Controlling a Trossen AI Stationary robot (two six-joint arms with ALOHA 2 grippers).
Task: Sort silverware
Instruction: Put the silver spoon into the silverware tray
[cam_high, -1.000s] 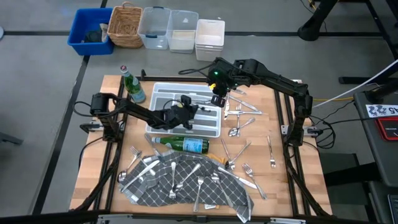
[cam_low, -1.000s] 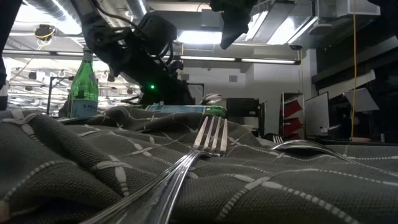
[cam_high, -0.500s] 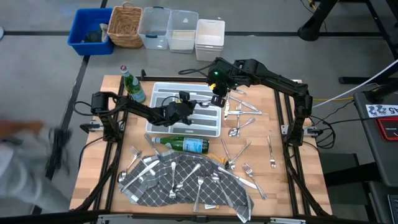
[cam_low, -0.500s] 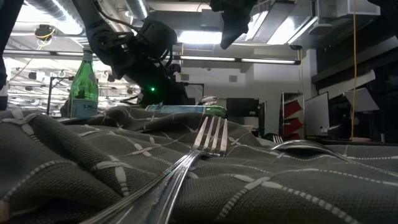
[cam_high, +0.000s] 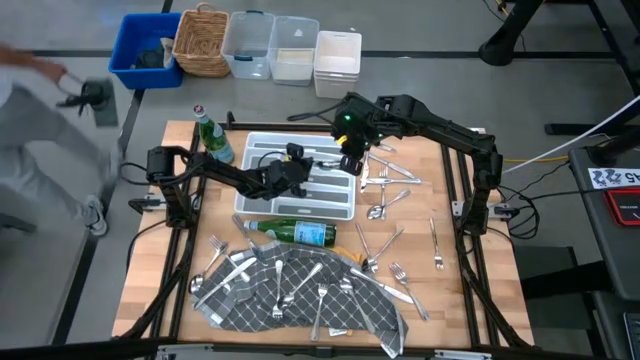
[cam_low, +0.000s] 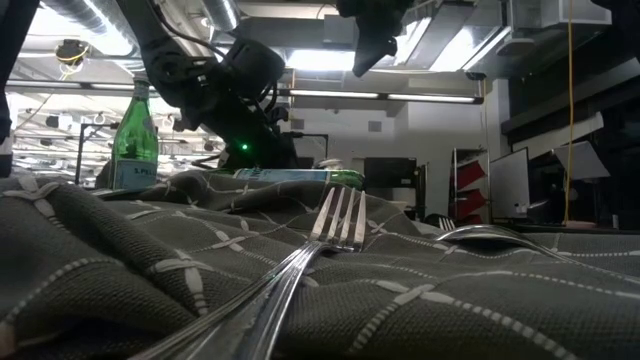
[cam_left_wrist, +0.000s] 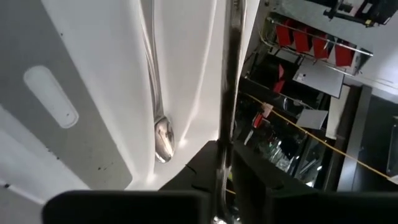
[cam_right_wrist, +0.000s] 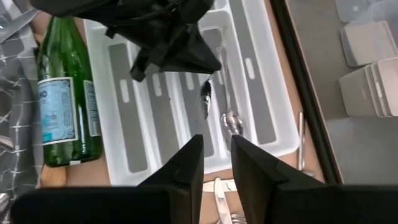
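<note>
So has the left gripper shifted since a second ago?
Yes. In the high view the left gripper has moved over the white tray toward its far edge, away from the lying green bottle.

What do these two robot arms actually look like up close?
Both are slim black jointed arms with black cables. The left gripper and right gripper each end in two flat dark fingers. A small green light glows on the right arm, and another on the left arm.
</note>
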